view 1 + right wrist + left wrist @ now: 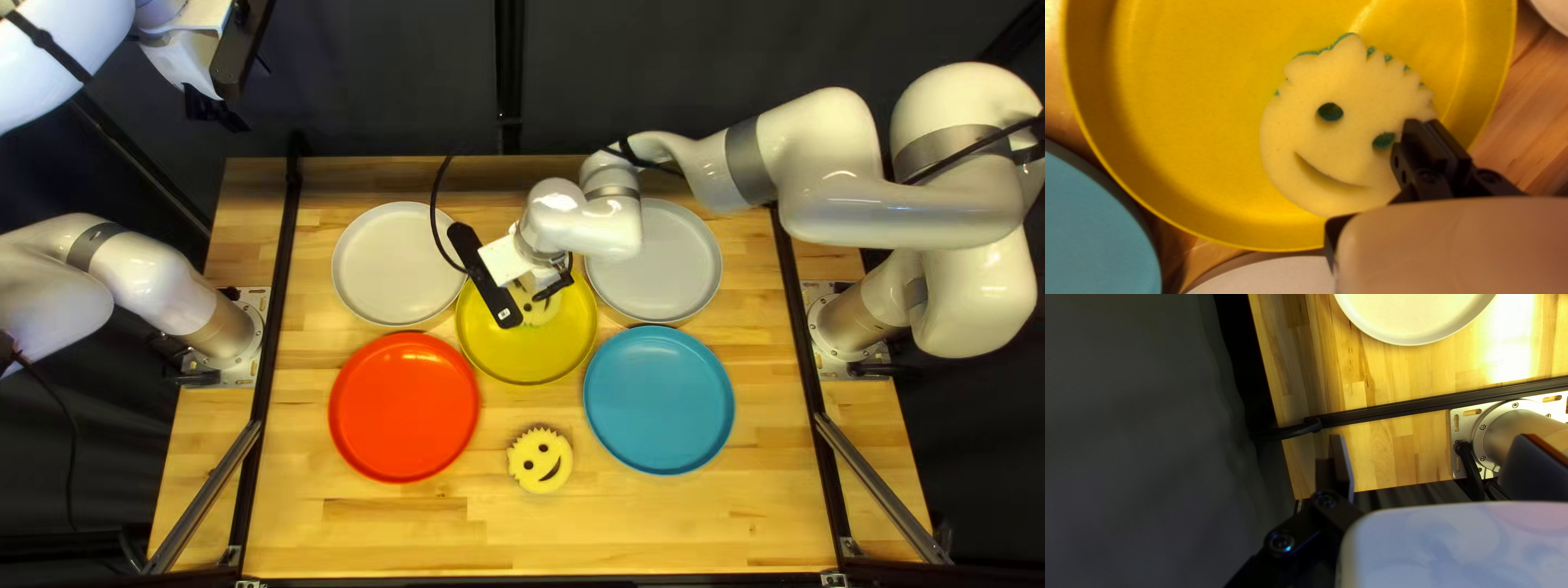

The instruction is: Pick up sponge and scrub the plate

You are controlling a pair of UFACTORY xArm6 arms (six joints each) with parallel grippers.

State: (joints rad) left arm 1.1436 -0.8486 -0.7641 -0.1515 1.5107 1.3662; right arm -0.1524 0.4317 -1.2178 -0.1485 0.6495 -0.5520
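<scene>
Sponge [1334,155] sits in the yellow plate [1192,109], smile up, partly hidden by the right claw [1425,122]. That claw's fingers are drawn together over one side, with no sponge visible between them; contact at the tips cannot be told. Lifting now would probably leave the sponge behind, for want of a grip. Off-centre pushing could pivot it or let the tips scrape the plate. Pressing near the rim could skid the plate towards the blue plate [659,400]. Farther out, a second sponge [540,458] lies on the counter [664,525]. The left claw [1432,436] hangs wide open, empty, so nothing steadies the plate.
</scene>
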